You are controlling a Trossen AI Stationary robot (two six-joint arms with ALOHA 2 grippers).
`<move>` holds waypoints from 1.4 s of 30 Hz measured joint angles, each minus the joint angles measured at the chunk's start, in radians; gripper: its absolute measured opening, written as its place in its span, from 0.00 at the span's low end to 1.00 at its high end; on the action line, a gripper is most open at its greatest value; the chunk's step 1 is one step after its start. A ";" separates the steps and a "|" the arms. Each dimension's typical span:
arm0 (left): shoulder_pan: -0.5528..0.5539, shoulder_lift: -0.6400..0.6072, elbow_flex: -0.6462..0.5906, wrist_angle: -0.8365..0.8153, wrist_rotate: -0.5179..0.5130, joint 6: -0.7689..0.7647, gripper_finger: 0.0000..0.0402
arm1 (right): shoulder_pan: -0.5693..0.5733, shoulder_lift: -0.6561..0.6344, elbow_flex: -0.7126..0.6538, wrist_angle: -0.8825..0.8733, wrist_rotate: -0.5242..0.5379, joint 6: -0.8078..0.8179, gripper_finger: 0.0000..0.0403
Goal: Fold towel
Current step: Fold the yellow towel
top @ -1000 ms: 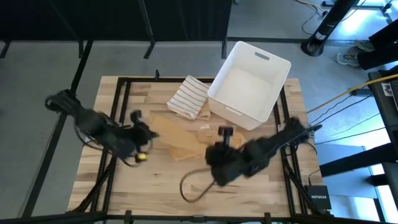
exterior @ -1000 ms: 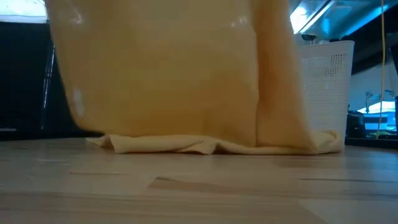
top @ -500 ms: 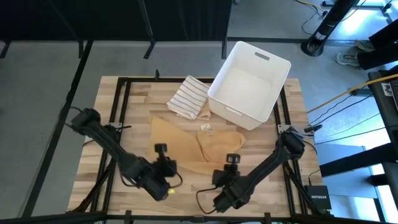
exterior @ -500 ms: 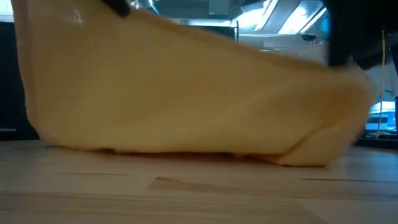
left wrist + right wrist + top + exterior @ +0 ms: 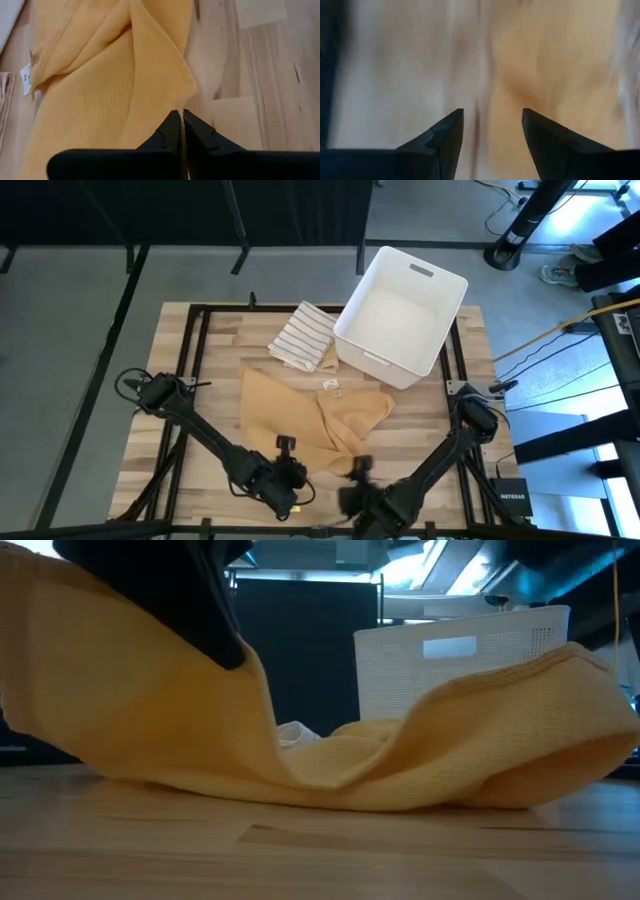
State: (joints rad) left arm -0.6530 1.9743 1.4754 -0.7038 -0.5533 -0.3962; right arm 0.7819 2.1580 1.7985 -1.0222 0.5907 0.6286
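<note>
From above, the yellow towel (image 5: 310,420) lies mid-table before the white bin (image 5: 402,314), beside a striped cloth (image 5: 303,336).

Low down, it drapes rumpled.

Left gripper (image 5: 181,120) pinches its edge; right gripper (image 5: 492,122) gapes, holding nothing.

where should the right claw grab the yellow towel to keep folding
Grip the free near corner of the yellow towel, coming in low from the table's front edge. The left claw already pinches the other near corner, and the right claw is open and empty, so a matching corner grip keeps the edge level.
</note>
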 joint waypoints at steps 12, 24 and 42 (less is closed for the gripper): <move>-0.024 -0.028 0.000 0.035 -0.003 -0.014 0.01 | -0.133 0.084 -0.091 0.573 0.221 -0.270 0.49; -0.016 -0.028 0.000 0.181 0.004 0.007 0.02 | -0.135 0.106 -0.077 0.535 0.124 -0.324 0.03; -0.075 -0.081 -0.011 -0.295 0.100 -0.280 0.37 | 0.164 0.089 -0.066 -0.183 0.330 0.423 0.01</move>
State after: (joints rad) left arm -0.7284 1.8933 1.4645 -0.9988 -0.4536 -0.6762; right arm 0.9457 2.2469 1.7321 -1.2054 0.9210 1.0520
